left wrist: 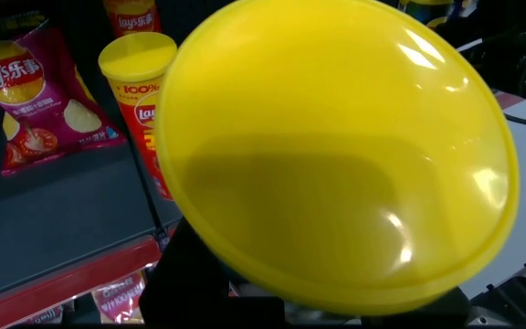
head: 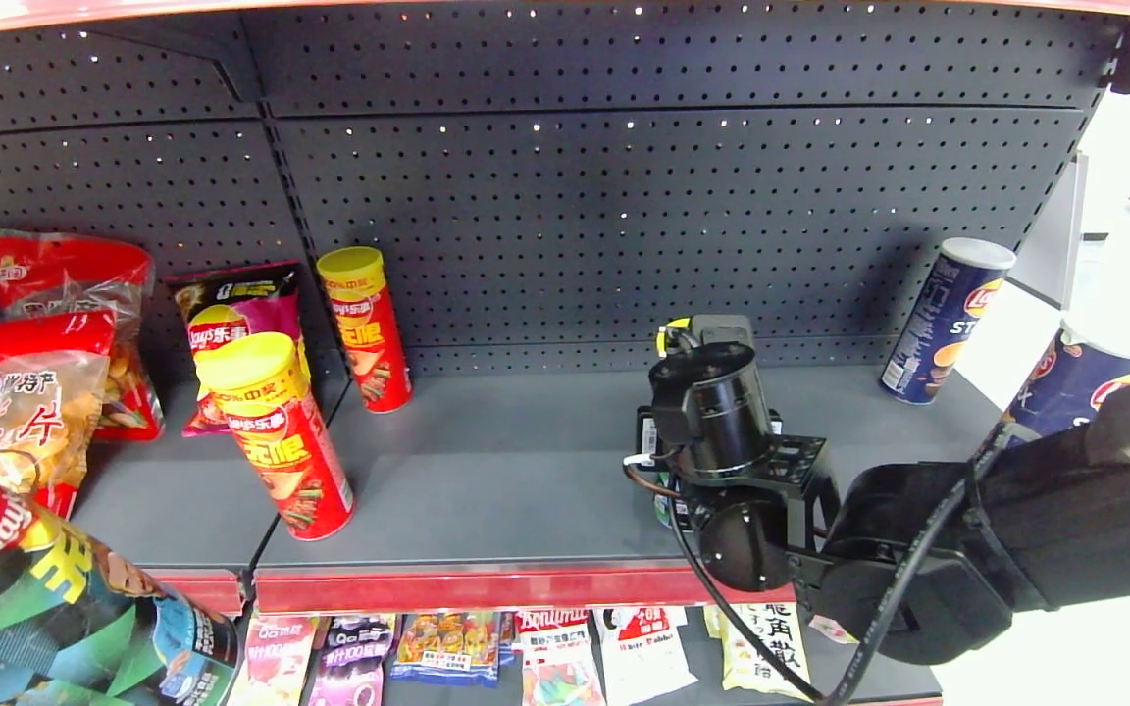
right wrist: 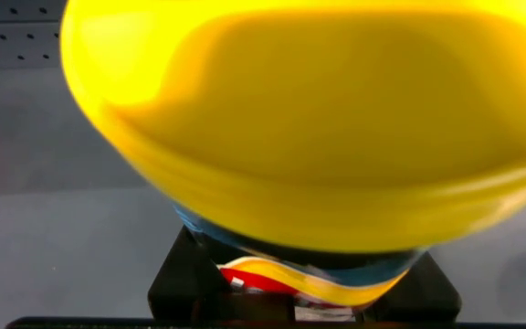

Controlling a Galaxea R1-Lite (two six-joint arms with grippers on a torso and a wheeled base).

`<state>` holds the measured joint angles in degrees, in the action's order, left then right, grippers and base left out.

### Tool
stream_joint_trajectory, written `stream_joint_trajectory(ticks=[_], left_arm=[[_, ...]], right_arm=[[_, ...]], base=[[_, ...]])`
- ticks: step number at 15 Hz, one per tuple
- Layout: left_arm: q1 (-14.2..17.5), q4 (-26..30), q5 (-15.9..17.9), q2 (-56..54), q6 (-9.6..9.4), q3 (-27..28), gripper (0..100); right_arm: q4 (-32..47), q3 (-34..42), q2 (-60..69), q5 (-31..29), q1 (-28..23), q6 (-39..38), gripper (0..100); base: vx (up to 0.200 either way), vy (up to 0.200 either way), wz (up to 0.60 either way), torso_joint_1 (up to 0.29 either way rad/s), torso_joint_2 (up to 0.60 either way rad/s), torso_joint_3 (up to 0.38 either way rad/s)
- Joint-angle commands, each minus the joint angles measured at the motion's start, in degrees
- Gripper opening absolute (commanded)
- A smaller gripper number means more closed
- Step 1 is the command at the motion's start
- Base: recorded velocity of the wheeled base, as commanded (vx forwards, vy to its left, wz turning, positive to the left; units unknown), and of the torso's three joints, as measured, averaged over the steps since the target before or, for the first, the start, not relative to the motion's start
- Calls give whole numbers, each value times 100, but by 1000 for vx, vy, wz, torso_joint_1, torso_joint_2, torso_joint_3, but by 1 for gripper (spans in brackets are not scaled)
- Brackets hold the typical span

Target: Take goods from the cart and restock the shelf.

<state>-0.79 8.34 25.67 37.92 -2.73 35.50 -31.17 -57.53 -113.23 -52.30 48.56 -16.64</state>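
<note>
Head view: your right gripper [head: 661, 476] is clamped on a bluish can [head: 660, 510], well right of the red can [head: 276, 441]. The green can [head: 55, 608] is left of it. Left wrist: your left gripper [left wrist: 236, 306] squeezes the green can, glossy yellow lid [left wrist: 336, 155] up close. Right wrist: the bluish can's top is yellow too, red-yellow swoosh underneath.

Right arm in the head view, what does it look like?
The right arm is mostly black: glossy cylindrical joint housings, a perforated bracket, a bulkier matte forearm. A thin black cable loops beneath it, and the yellow edge of the held can's lid shows at its far end.
</note>
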Motion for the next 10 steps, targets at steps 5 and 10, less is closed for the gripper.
stream_joint_trajectory(ticks=[5,10], left_arm=[[0,1,-1,13,1,-8,0],[0,1,-1,13,1,1,0]], right_arm=[[-3,-30,-59,-17,75,-164,0],[-3,5,-50,-246,181,-164,0]], base=[[0,0,0,0,0,0],[0,0,0,0,0,0]])
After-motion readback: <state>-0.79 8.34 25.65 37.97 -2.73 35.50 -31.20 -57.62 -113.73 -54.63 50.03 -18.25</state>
